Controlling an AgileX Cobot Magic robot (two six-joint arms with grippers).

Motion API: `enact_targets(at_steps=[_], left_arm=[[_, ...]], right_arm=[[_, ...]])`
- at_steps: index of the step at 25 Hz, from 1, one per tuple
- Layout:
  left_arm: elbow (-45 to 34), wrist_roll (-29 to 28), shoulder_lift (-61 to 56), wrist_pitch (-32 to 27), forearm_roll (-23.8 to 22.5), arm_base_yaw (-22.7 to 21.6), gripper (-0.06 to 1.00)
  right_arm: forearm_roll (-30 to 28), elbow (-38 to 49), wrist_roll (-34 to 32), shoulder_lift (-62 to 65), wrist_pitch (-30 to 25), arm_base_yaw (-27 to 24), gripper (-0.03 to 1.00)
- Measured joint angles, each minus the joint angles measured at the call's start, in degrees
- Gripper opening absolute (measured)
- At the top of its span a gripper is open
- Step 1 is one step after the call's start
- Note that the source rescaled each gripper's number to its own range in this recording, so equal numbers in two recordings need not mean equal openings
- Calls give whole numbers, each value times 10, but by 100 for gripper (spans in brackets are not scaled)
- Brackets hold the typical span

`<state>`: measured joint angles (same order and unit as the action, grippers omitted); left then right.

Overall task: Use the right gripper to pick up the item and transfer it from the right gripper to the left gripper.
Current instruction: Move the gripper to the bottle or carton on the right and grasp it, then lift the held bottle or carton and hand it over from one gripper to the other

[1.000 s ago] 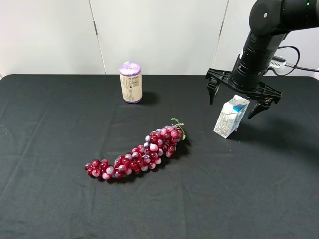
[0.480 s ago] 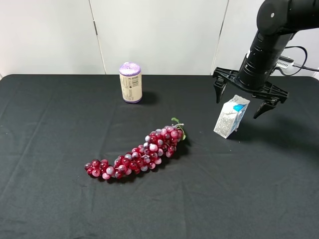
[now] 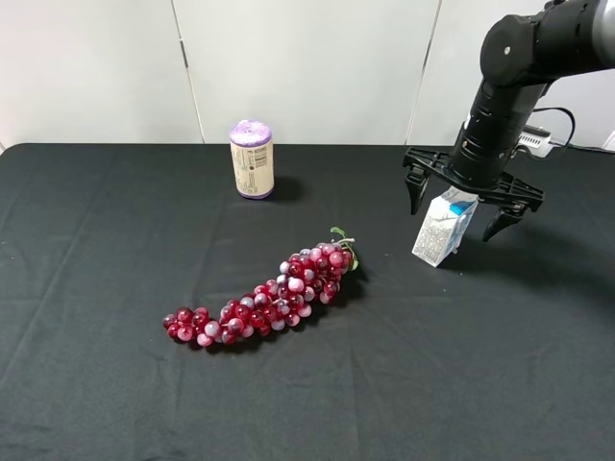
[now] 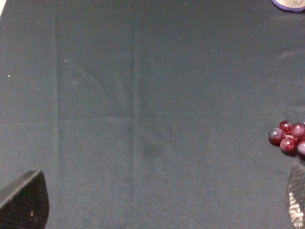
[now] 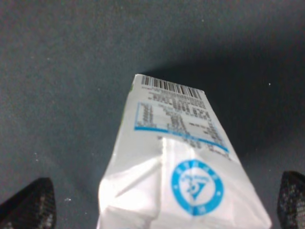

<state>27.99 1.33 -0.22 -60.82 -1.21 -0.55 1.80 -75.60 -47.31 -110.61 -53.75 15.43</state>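
The carton (image 3: 444, 227) stands on the black table (image 3: 115, 288) at about 2 o'clock from the table's middle in the high view. It is tilted, its top leaning toward 1 o'clock. Its grey printed side faces the camera and a patch of blue shows near the top. In the right wrist view the carton (image 5: 186, 162) fills the middle, with a round blue emblem, a blue-edged block of small print and a barcode at its far end.

The right tool (image 3: 455, 213) hangs directly over the carton's top with its jaws spread wide. One fingertip (image 3: 415, 202) is at 9 o'clock of the carton and the other at 3 o'clock. Both stand clear of its sides. In the wrist view the dark fingertips (image 5: 28, 205) sit at the two lower corners, apart from the white card. Whether the crossbar touches the carton's top I cannot tell.

A bunch of red grapes (image 3: 269, 298) lies near the table's middle, at 8 o'clock from the carton and well apart from it. A purple-topped can (image 3: 252, 159) stands upright at 11 o'clock of the table's middle, near the far edge.

The left tool (image 4: 159, 202) shows only in its own wrist view, jaws wide apart over bare black cloth, with a few grapes (image 4: 288, 138) and the can's base (image 4: 290, 4) at the view's edge.
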Motion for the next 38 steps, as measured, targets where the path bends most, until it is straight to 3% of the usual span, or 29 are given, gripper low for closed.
enact_targets(at_steps=[12,14,15,17,18,19,20,29,38], left_arm=[[0,0,0,0,0,0,100],[0,0,0,0,0,0,100],[0,0,0,0,0,0,100],[0,0,0,0,0,0,100],[0,0,0,0,0,0,100],[0,0,0,0,0,0,100],[0,0,0,0,0,0,100],[0,0,0,0,0,0,100],[0,0,0,0,0,0,100]], right_arm=[[2,0,0,-3,15,0,100],[2,0,-1,-3,15,0,94],[2,0,-3,-3,15,0,82],[2,0,-14,-3,13,0,42],[2,0,-20,-3,10,0,13],[2,0,-28,-3,7,0,0],[2,0,-33,-3,4,0,5],[2,-1,-45,-3,-2,0,3],[-7,-28,-17,29,-71,0,3]])
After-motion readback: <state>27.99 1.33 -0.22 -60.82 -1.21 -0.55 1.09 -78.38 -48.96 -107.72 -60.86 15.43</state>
